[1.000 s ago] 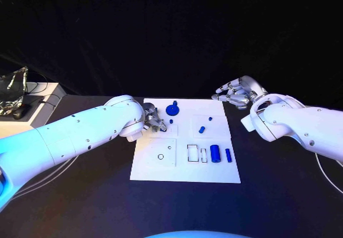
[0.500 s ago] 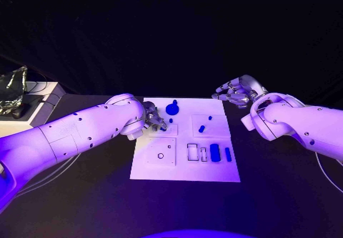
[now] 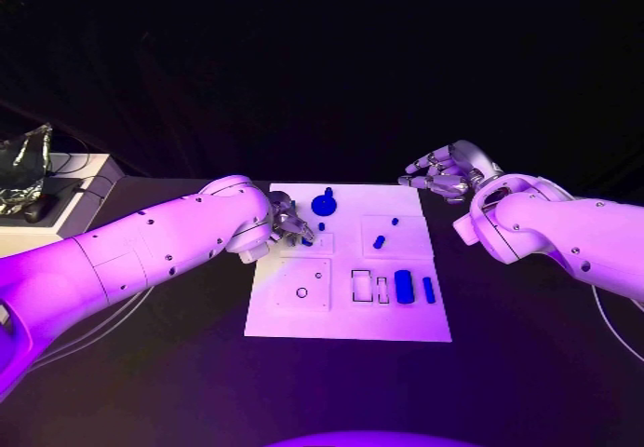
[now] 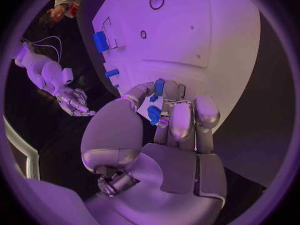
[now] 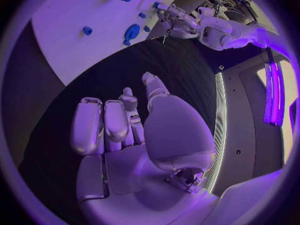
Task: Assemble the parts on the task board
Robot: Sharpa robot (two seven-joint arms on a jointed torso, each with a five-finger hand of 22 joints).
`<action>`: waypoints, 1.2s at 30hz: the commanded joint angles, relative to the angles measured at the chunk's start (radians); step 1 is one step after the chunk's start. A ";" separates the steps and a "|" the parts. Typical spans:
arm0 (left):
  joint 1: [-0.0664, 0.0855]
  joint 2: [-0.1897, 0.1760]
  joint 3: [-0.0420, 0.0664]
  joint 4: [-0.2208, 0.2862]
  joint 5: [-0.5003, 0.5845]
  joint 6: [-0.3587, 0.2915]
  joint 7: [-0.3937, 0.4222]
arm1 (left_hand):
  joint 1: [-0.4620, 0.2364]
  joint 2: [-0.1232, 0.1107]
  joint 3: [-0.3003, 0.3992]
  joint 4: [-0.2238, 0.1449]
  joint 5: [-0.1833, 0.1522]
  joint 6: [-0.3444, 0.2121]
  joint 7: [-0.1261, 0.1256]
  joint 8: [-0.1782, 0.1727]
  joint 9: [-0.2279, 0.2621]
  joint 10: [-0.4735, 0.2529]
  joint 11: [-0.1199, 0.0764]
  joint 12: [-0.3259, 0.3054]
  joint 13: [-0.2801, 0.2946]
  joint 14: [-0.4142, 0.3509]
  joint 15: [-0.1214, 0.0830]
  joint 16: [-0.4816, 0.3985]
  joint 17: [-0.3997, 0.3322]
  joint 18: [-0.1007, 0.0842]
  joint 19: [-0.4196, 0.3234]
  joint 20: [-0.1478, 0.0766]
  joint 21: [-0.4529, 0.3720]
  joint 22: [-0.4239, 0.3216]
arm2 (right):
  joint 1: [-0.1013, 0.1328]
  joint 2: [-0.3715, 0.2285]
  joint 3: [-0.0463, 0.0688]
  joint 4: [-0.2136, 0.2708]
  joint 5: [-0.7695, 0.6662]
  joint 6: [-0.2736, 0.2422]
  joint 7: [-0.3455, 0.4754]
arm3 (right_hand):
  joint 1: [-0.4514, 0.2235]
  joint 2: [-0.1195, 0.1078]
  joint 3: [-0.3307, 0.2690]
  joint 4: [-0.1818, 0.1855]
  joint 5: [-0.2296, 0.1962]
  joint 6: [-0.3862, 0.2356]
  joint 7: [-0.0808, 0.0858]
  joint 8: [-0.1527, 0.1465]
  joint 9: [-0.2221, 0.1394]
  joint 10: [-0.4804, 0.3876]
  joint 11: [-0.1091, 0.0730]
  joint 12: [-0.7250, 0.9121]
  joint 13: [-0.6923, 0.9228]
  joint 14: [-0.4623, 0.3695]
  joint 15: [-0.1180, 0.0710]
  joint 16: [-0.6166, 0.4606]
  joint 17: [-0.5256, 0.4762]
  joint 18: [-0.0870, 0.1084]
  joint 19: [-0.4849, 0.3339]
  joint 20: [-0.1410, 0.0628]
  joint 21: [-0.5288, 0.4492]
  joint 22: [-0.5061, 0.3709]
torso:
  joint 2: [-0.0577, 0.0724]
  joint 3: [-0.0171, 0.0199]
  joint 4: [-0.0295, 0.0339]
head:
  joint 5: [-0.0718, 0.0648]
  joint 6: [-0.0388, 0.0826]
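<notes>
Little has moved since a second ago: both arms keep their places, and the left hand (image 3: pixel 291 226) stays over the far left part of the task board (image 3: pixel 349 317), its fingertips shifted only slightly.

Left hand: fingers curled together, pinching a small blue part (image 4: pixel 157 87) at the tips, seen in the left wrist view. The blue seen lower between the fingers is the large round part on the board beyond them. Hand hovers above the board; cannot tell whether the part touches it.

Right hand (image 3: pixel 449 173): off the board's far right corner, above the black counter (image 3: pixel 537 354). Holds nothing; fingers loosely bent and apart.

Task board, white, middle of the counter:
- large round blue part (image 3: pixel 324 203) near the far edge, just beside the left hand
- tiny blue piece (image 3: pixel 321 226) just nearer than it
- short blue peg (image 3: pixel 380 242) and a small blue dot (image 3: pixel 395 222) in the far right panel
- blue block (image 3: pixel 404 287) and slim blue bar (image 3: pixel 428 291) side by side at the near right
- two outlined rectangular slots (image 3: pixel 361 286) just left of the block
- small round hole (image 3: pixel 302 293) in the near left panel

Left of the counter: pale side stand with a dark crumpled object (image 3: pixel 24 177) on it.
</notes>
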 commanded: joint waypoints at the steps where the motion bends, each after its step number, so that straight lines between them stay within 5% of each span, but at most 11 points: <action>1: -0.006 0.008 -0.004 0.001 0.038 0.031 -0.001 | 0.043 0.059 0.003 0.003 -0.006 0.085 -0.076 -0.002 0.072 0.074 -0.068 0.004 -0.001 0.004 -0.005 0.007 0.002 -0.016 0.009 0.001 -0.005 0.002 | 0.000 0.001 0.000 -0.001 -0.003 0.014 0.007 | 0.001 0.010 -0.001 -0.006 0.007 0.007 -0.002 -0.005 0.001 -0.001 -0.006 -0.003 0.001 0.002 -0.003 -0.003 -0.001 0.005 0.034 -0.004 -0.003 0.167 | 0.000 -0.0003 -0.0005 | 0.000 -0.001; 12: -0.006 0.013 -0.004 -0.003 0.026 0.024 0.001 | 0.004 0.090 -0.007 0.019 -0.014 0.097 -0.083 0.004 0.080 0.073 -0.070 0.016 0.009 0.005 -0.004 0.014 0.006 -0.017 0.012 0.003 -0.011 0.011 | -0.001 0.003 0.000 -0.004 -0.002 0.016 0.008 | 0.002 0.009 0.000 -0.009 0.009 0.006 -0.002 -0.006 0.000 -0.002 -0.006 -0.004 0.001 0.002 -0.003 -0.004 -0.002 0.005 0.034 -0.004 -0.003 0.167 | 0.000 0.0001 0.0009 | 0.000 -0.003; 36: -0.005 0.032 -0.004 -0.009 -0.043 0.057 -0.001 | 0.044 0.062 0.011 -0.010 -0.009 0.106 -0.084 0.005 0.073 0.085 -0.070 0.002 0.023 0.007 -0.001 0.023 0.016 -0.018 0.018 0.009 -0.011 0.029 | -0.002 0.004 0.000 -0.007 -0.002 0.018 0.008 | 0.002 0.010 0.000 -0.012 0.013 0.005 -0.001 -0.008 -0.001 -0.002 -0.006 -0.005 0.000 0.001 -0.003 -0.004 -0.002 0.005 0.034 -0.004 -0.004 0.167 | 0.000 0.0008 0.0013 | -0.003 -0.011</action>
